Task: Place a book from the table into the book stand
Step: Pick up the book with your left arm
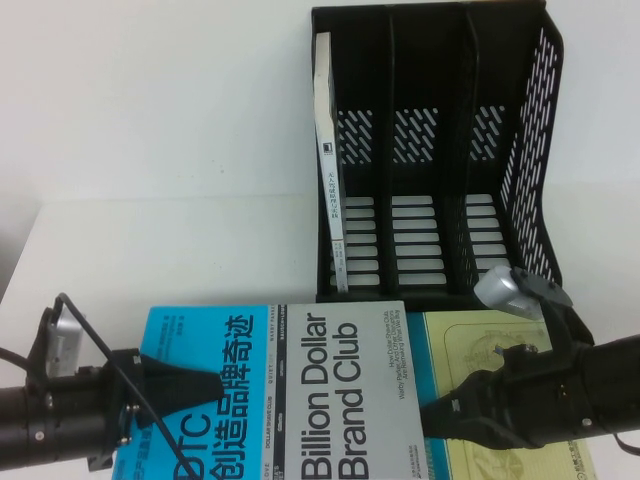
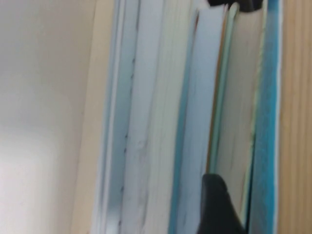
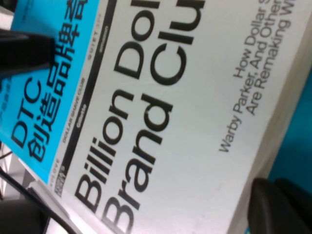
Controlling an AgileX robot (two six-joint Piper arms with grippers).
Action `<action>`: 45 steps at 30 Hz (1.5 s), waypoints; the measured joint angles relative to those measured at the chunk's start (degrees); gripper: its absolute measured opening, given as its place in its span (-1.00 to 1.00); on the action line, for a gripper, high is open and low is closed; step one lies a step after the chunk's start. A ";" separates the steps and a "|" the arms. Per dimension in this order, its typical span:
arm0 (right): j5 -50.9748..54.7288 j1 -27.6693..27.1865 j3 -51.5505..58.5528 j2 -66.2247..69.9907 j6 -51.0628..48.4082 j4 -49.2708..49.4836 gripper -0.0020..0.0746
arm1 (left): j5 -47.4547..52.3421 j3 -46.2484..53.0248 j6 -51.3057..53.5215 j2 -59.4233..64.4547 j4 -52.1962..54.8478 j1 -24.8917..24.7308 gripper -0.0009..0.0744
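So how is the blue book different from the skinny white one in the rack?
The blue and grey book is thick; the white-spined book is thin. The blue one lies at the table's near edge between the left hand and right hand; the thin one leans upright in the black book stand, in its left compartment. Both carry printed text.

More than three books show on the table [image 1: 150,150]: one blue-and-grey book [image 1: 300,385] at 6 o'clock; one pale yellow book [image 1: 480,350] at 5 o'clock; one thin white-spined book [image 1: 330,160] at 12 o'clock; one three-compartment book stand [image 1: 540,150]; two grippers, the left gripper [image 1: 165,385] and the right gripper [image 1: 450,410].
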 joint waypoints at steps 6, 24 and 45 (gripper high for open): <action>0.24 -0.10 -0.47 -0.37 2.77 -4.70 -0.95 | 0.09 -0.70 0.49 0.00 -2.70 0.00 -0.02; 0.76 0.01 -1.04 -10.78 34.20 -52.52 -0.95 | 2.98 -22.11 -14.69 -11.35 18.94 -0.11 -0.02; 0.43 0.38 -1.14 -10.88 37.28 -54.05 -0.95 | 5.74 -32.13 -26.50 -19.22 30.48 -0.20 -0.01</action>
